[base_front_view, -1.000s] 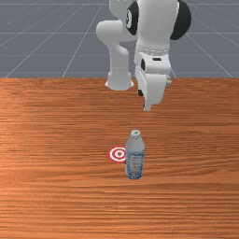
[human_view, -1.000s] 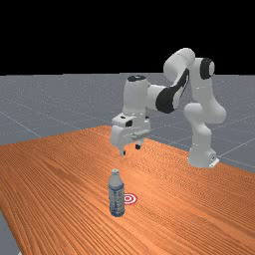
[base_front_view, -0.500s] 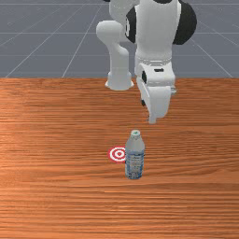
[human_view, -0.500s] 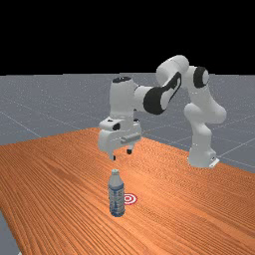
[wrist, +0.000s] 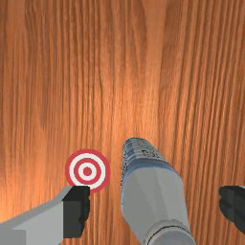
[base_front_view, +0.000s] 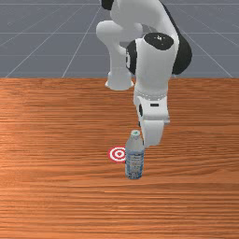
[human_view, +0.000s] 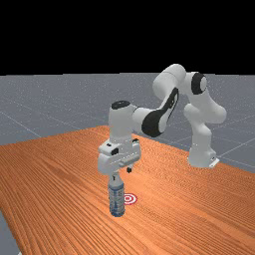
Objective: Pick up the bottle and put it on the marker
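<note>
Hand point(human_view: 122, 174) at the bottle's point(human_view: 117, 199) upper part — fingers point(wrist: 76, 213) spread wide, gripping nothing, with the bottle between them in the wrist view. Bottle stands upright on the surface point(base_front_view: 56, 186) — just beside the marker point(wrist: 87, 171), off it.

The gripper point(human_view: 122, 174) now sits lower and farther across toward the bottle point(human_view: 117, 200) (the latest stretch is mostly downward). The bottle's neck, no longer wholly below the fingertips, is near them; the marker point(human_view: 130, 198) is closer below too.
</note>
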Motion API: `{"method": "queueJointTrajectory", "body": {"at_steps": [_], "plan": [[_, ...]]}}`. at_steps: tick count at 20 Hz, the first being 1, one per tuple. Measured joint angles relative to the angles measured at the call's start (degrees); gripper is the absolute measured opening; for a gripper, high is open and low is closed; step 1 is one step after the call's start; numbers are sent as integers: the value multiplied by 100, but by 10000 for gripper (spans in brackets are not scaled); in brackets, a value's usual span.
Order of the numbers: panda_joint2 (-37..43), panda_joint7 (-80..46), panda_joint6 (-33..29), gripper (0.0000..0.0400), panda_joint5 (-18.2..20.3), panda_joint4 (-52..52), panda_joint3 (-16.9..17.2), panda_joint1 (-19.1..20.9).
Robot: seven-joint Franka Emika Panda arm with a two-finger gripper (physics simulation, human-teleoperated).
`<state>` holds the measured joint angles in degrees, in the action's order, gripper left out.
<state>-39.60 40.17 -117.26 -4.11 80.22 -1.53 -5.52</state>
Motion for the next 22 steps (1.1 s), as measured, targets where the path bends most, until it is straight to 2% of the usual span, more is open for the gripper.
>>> {"method": "queueJointTrajectory", "body": {"at_steps": [4, 7, 8, 9, 15, 16, 20, 21, 22], "plan": [[20, -654, 15, 400, 161, 30, 151, 23], [53, -226, -26, 400, 117, 87, 137, 181], [207, 194, -466, 400, 14, 419, 85, 247], [84, 425, -106, 400, 1, 150, 42, 278], [49, 306, -141, 400, 97, 160, 25, 285], [316, 180, -848, 400, -29, 689, 93, 233], [484, 203, -594, 400, -13, 612, 81, 238], [264, 265, 79, 400, 34, 95, 60, 247], [245, 267, 110, 400, 36, 60, 59, 247]]}}
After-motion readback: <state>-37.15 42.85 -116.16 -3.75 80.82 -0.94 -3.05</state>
